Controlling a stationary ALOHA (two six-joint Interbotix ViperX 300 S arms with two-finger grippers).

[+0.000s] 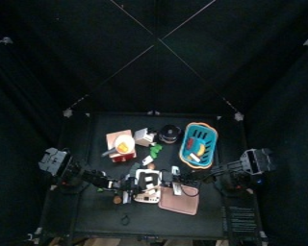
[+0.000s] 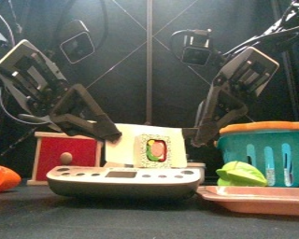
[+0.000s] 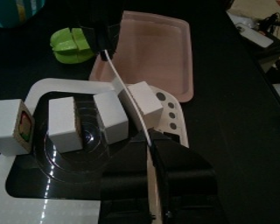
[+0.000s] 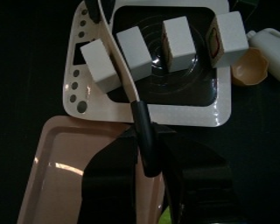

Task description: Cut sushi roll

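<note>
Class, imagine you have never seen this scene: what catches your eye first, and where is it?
First, the white sushi pieces lined up on the scale at the table's middle, one showing its green and orange filling toward the front. Next, the knife reaching over them. Then the teal basket with an orange rim at the right.

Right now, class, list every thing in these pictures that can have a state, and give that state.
sushi roll: cut into four separate pieces on the white scale.
knife: handle gripped by the right end effector, blade down beside the pieces.
pink tray: empty where visible.
basket: upright.
left end effector: over the scale.
</note>
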